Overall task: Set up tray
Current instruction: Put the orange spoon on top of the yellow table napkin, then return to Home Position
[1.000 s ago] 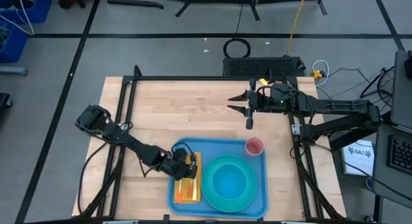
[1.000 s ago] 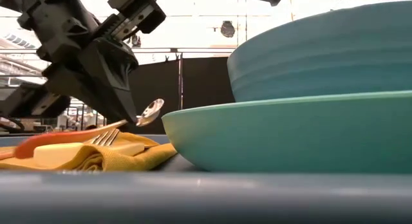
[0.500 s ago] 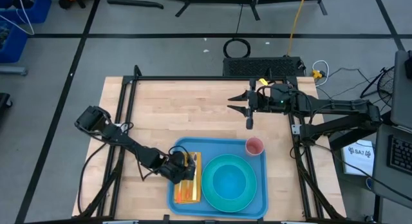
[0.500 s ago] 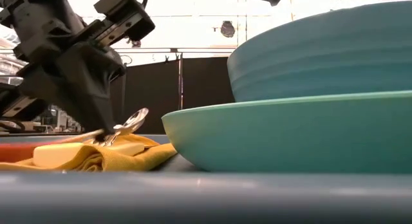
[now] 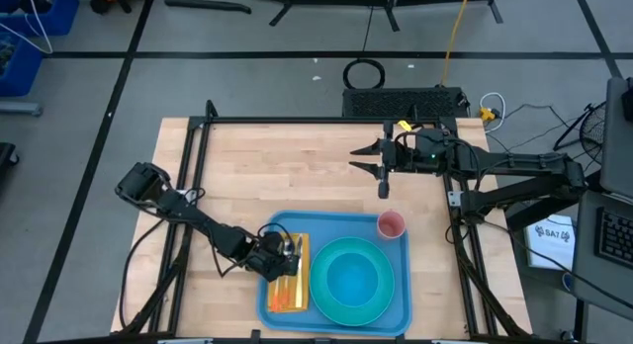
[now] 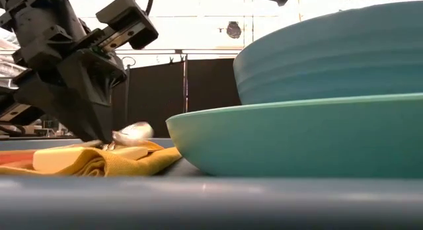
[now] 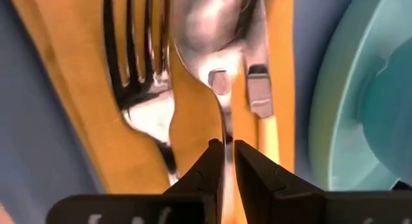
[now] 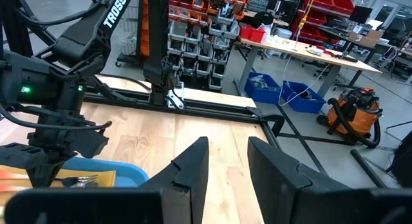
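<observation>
The left arm stretches low across the table (image 5: 247, 166) from its left edge, its gripper (image 5: 282, 253) tipped down, fingers slightly open around a spoon (image 7: 207, 31). The right arm waits above the table's far right, its gripper (image 5: 368, 158) parted.

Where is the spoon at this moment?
In the high view the spoon lies on the yellow napkin at the tray's left end, beside the fork, its handle between the left gripper's slightly open fingers.
</observation>
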